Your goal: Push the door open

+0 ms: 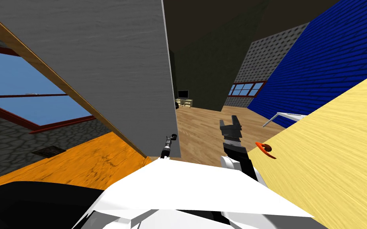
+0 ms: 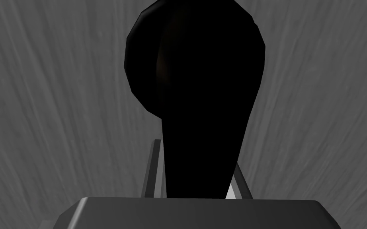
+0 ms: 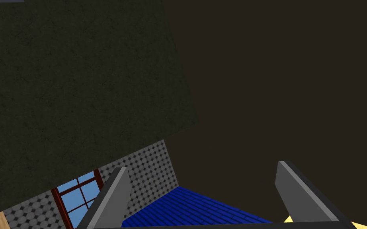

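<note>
Two claws: my left claw (image 2: 196, 155) grips the black handle (image 2: 194, 79) on the grey door (image 2: 39, 119); right claw (image 3: 201, 165) open.

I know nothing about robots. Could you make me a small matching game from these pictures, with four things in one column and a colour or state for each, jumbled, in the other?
Things:
1. door handle on the grey door
2. right gripper
3. lever handle on the yellow panel
4. brick-patterned wall

Colour or state:
A. blue
B. open, holding nothing
C. black, gripped by the left gripper
D. orange

Pairs: 1-C, 2-B, 3-D, 4-A
</note>
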